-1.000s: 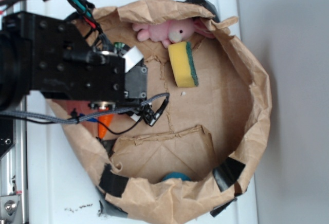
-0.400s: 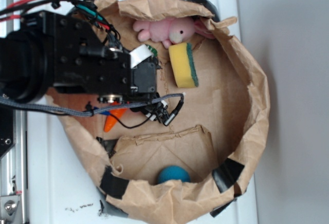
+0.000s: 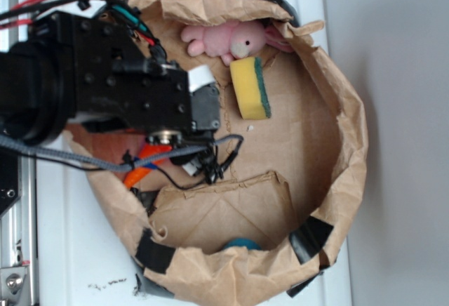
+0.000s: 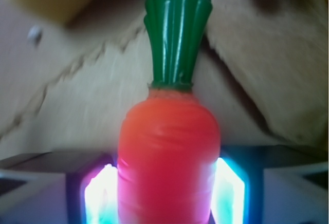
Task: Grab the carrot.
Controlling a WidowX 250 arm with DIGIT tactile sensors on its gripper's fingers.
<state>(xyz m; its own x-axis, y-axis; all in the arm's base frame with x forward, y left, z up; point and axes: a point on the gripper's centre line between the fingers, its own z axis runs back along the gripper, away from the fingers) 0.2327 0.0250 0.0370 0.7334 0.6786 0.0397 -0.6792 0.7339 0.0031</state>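
Gripper (image 4: 167, 193) clamps the carrot (image 4: 168, 147) near the paper bag's (image 3: 351, 130) left wall; the bag's right half lies open.

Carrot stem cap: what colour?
Dark green, ribbed, on the carrot; clearest in the wrist view.

You have a white tabletop (image 3: 84, 250) under everything; directly on it sits a crumpled brown paper bag (image 3: 351, 144), rolled down into a wide open ring and patched with black tape at its lower rim; a few dark specks lie on the white surface near the bottom left; to the right, the tabletop gives way to a plain grey surface.
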